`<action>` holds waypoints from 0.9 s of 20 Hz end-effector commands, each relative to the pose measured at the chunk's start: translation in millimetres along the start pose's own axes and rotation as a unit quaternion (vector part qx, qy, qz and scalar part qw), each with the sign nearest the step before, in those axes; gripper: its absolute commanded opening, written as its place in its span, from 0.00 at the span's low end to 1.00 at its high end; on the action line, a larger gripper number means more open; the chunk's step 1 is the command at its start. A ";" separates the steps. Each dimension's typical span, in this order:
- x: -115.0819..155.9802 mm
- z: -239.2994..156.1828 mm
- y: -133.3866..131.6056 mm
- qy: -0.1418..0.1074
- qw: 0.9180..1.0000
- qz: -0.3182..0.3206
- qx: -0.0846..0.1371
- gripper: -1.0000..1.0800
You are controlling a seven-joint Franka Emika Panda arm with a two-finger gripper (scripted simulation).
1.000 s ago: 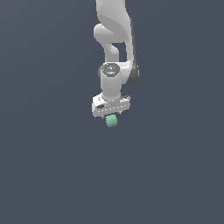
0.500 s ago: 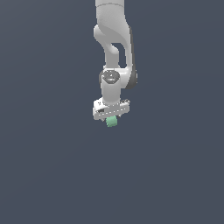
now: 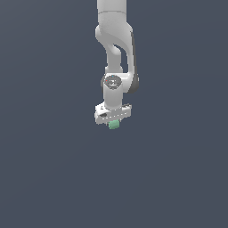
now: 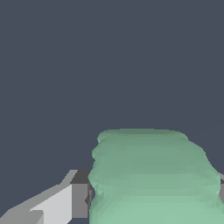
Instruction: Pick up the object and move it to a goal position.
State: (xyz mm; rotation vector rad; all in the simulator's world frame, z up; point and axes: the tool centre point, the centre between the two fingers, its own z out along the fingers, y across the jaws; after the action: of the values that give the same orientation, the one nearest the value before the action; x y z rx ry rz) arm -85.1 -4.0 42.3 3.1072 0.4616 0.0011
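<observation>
White, jointed Panda arm [image 3: 116, 53] seen hanging down from the top of the exterior view, against a flat dark slate-grey background with no visible edge or seam. White end effector [image 3: 114, 124] carried at the arm's lower end, its broad crossbar slightly tilted, lower toward the exterior view's left. Small mint-green block with rounded edges and a matte surface [image 3: 114, 125] found directly under that crossbar, near the middle of the picture and narrower than the crossbar itself. End effector clenched on the block, with only the block's lower part showing beneath the white body. Could not tell from the exterior view whether the block rested on the grey surface or was lifted clear of it; no shadow or contact line made out.

In the wrist view, same mint-green block [image 4: 153, 175] filling much of the frame close to the camera, its outline rounded and its face faintly banded. One grey-and-white finger [image 4: 65, 199] pressed against the block's side; a sliver of the opposite finger just visible at the other side, touching the block too.
</observation>
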 end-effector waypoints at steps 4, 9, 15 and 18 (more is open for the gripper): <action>-0.1 1.0 -0.3 0.000 1.000 0.000 0.000 0.00; 0.0 -0.2 0.3 0.000 1.000 0.000 0.000 0.00; 0.8 -13.6 4.6 0.000 1.000 0.000 0.000 0.00; 1.6 -27.6 9.1 0.000 1.000 0.000 0.000 0.00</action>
State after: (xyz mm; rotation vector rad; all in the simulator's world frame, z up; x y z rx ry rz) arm -82.3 -10.0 62.6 3.1073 0.4617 0.0000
